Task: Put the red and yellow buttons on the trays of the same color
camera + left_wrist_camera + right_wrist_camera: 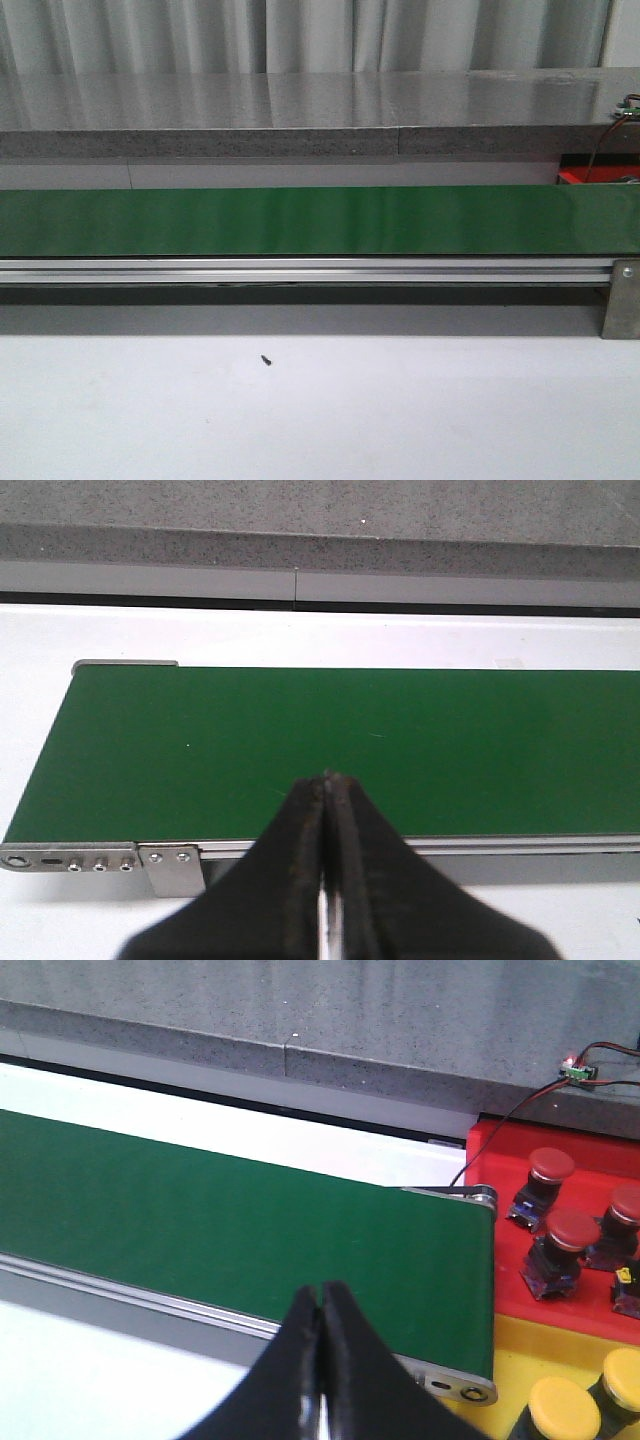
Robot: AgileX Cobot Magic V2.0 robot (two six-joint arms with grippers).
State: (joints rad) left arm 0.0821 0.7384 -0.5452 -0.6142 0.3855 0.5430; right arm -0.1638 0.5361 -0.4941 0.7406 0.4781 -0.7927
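White counter (320, 420) is crossed by a green conveyor belt (300, 220), with both hands closed and empty above it.

Red buttons (551, 1166) are seen standing on the red tray (500, 1150) just past the belt's end in the right wrist view, three red caps being visible there; yellow buttons (563, 1408) are seen on the yellow tray (520, 1360) beside it, nearer the camera. A small circuit board (578, 1070) with wires is seen on the grey ledge (300, 1010) behind the red tray. The right hand (322, 1295) is held over the belt's near edge with its fingers pressed together, nothing between them. The left hand (328, 780) is likewise shut and empty over the belt's other end. A small dark screw (266, 360) is seen lying on the counter in front of the aluminium rail (300, 270). Grey curtains (300, 30) are hung behind.
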